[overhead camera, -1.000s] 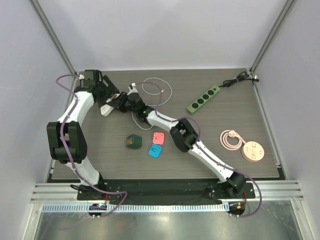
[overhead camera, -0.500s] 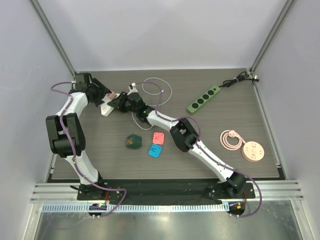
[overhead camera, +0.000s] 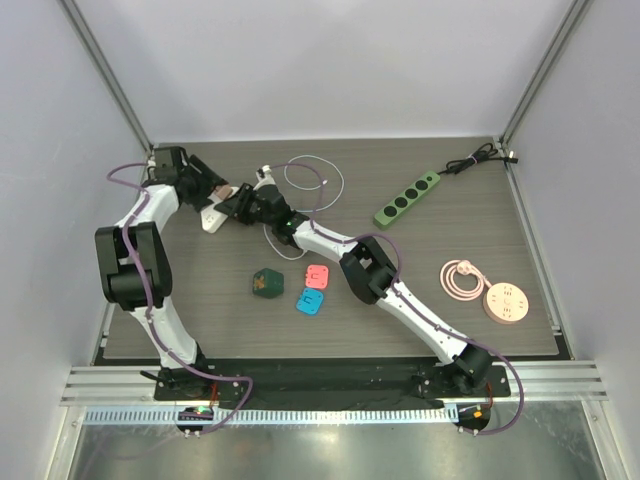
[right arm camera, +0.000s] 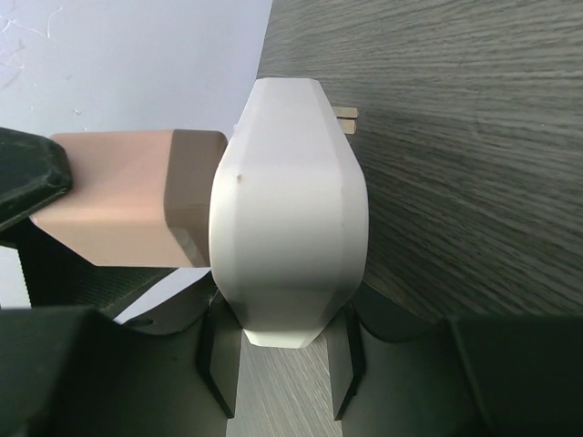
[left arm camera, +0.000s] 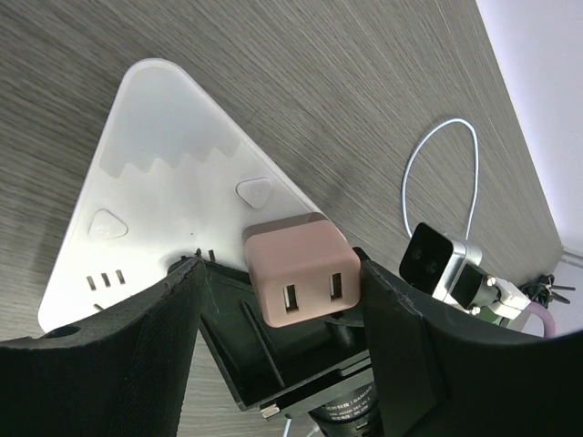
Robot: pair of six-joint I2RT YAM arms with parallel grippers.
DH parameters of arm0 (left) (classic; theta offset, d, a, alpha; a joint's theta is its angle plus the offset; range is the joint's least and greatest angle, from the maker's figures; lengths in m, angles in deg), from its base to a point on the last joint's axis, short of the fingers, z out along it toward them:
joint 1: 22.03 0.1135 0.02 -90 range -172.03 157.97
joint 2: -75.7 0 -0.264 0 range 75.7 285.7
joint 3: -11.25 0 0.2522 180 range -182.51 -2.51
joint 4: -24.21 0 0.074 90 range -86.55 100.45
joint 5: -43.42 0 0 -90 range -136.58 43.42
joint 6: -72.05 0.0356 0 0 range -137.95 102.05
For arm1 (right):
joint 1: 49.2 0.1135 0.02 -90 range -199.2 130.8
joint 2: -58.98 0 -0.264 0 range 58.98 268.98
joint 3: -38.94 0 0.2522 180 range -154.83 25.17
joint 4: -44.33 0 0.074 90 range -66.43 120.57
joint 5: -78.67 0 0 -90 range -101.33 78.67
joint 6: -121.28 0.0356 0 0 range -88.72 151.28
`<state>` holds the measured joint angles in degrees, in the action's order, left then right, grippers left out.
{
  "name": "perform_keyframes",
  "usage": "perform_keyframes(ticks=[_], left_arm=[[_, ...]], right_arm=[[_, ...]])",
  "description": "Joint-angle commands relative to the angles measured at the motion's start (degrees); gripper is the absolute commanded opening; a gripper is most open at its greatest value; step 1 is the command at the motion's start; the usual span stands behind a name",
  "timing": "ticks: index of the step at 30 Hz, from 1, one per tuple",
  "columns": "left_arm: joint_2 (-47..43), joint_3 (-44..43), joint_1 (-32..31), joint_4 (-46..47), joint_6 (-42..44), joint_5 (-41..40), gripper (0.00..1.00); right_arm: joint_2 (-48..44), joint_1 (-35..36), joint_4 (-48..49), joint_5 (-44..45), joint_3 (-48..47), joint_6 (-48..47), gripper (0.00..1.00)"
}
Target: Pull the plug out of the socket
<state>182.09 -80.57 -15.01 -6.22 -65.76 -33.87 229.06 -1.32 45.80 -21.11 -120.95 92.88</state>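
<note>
A white triangular socket (overhead camera: 212,216) lies at the back left of the table, with a pink plug (left arm camera: 301,278) with two USB ports plugged into it. My left gripper (left arm camera: 282,273) is open and straddles the plug: its right finger (left arm camera: 410,346) is at the plug's side, and its left finger (left arm camera: 118,355) stands off with a gap. My right gripper (right arm camera: 281,364) is shut on the socket's edge (right arm camera: 287,246), with the plug (right arm camera: 127,209) sticking out to the left. In the top view the two grippers, left (overhead camera: 222,193) and right (overhead camera: 234,205), meet over the socket.
A white cable (overhead camera: 315,185) loops behind the right wrist. A green power strip (overhead camera: 407,199) with a black cord (overhead camera: 478,157) lies at the back right. A round pink socket (overhead camera: 504,303) with a coiled cord (overhead camera: 460,278) lies at the right. A dark green block (overhead camera: 266,283), a pink adapter (overhead camera: 318,275) and a blue one (overhead camera: 310,302) lie mid-table.
My left arm's elbow and wrist have swung left and back, turning the left gripper over the plug. The right arm, socket and plug have stayed in place.
</note>
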Motion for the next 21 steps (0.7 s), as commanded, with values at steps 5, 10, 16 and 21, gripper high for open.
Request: perform_keyframes(ticks=[5, 10, 16, 21], left_arm=[[1.1, -0.2, -0.1, 1.8, 0.8, 0.7, 0.54], [1.6, -1.2, -0.1, 0.9, 2.0, -0.1, 0.47], [3.0, -4.5, -0.2, -4.2, 4.7, -1.8, 0.56], [3.9, -5.1, -0.4, -4.7, 5.3, -1.3, 0.55]], right_arm=[[-0.9, 1.2, -8.1, -0.4, 1.8, -6.7, 0.01], [-1.1, 1.3, -8.4, -0.2, 1.7, -7.4, 0.01], [-1.4, 1.3, -8.4, -0.2, 1.9, -8.3, 0.01], [-1.8, 1.4, -8.8, 0.3, 2.2, -9.5, 0.01]])
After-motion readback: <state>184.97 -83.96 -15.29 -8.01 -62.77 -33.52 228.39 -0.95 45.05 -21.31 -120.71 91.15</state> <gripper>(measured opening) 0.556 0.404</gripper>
